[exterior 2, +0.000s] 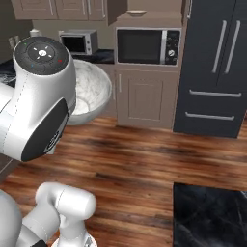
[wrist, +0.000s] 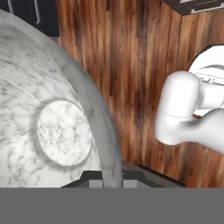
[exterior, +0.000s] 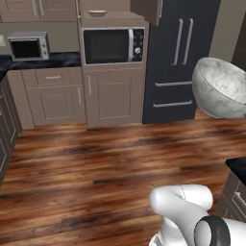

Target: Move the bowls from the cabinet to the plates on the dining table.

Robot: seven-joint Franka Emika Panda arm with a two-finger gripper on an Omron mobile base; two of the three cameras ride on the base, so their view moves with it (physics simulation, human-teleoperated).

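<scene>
Closest to the base, the marbled bowl point(wrist: 52, 131) hangs in the air above the wooden floor point(exterior: 96, 163), tilted somewhat, its hollow facing mostly upward. In the hand view its rim runs straight down into the gripper point(wrist: 113, 183), whose jaws are pinched tight on the rim's edge; the pale round bottom of the bowl sits to the left of that rim. In the left base view the marbled bowl point(exterior: 222, 87) floats at the right edge, in front of the dark refrigerator point(exterior: 180, 57) and well above the floor. In the right base view the bowl point(exterior 2: 89, 91) shows partly behind the arm's big white joint.

Beside the bowl and lower, a corner of the dining table point(exterior 2: 210, 214) with its black veined top lies on the floor's near side; in the left base view a bit of the same top point(exterior: 238, 168) sits below the bowl at the right edge.

Beyond the bowl, across the floor, stands a row of brown units with a built-in microwave point(exterior: 113, 45). Above that microwave, the cream bowl point(exterior: 97, 13) rests on a shelf of the cabinet point(exterior: 103, 14), whose door point(exterior: 146, 9) stands swung out. Left of the built-in microwave a small grey microwave point(exterior: 29, 46) sits on a dark marble counter point(exterior: 53, 60).
</scene>
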